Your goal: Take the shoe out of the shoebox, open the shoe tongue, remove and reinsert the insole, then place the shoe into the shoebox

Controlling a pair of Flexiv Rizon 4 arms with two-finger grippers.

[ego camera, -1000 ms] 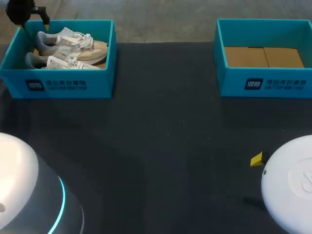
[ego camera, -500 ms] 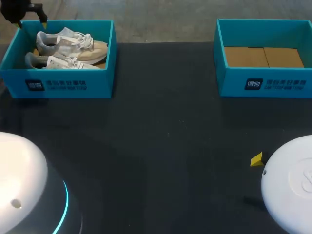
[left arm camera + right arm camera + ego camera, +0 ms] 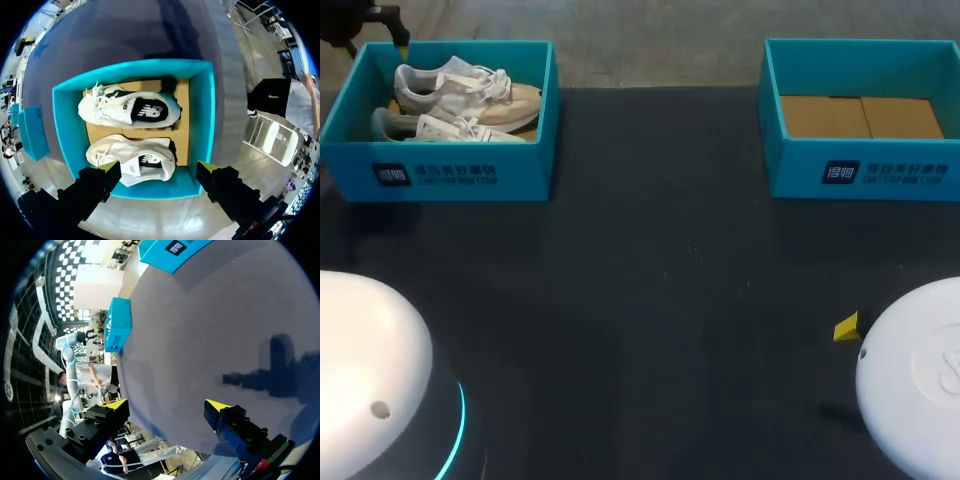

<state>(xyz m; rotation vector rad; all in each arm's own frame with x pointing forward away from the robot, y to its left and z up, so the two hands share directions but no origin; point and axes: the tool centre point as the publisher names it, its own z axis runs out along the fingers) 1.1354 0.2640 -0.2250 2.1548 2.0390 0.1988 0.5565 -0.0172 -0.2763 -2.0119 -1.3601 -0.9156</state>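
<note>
Left arm: glossy white rounded housing point(image 3: 370, 380), cyan glowing ring point(image 3: 455, 430) below it, one small dark hole. Right arm: white dome housing point(image 3: 915, 375), faint embossed mark. Left gripper point(image 3: 157, 170): black blocky fingers point(image 3: 87, 189), yellow wedge tips. Right gripper point(image 3: 167, 405): same black fingers point(image 3: 242, 429), round screw holes, green and red bits at base.

My left gripper point(image 3: 157, 169) hangs, fingers spread, above the open-topped teal cardboard shoebox point(image 3: 205, 120). Its four walls ring a pair of white sneakers point(image 3: 127, 110) lying side by side. A brown cardboard floor point(image 3: 183, 125) shows between them and past their heels. The dark tabletop point(image 3: 650, 300) stretches broad toward the second teal cardboard box point(image 3: 860, 170).
</note>
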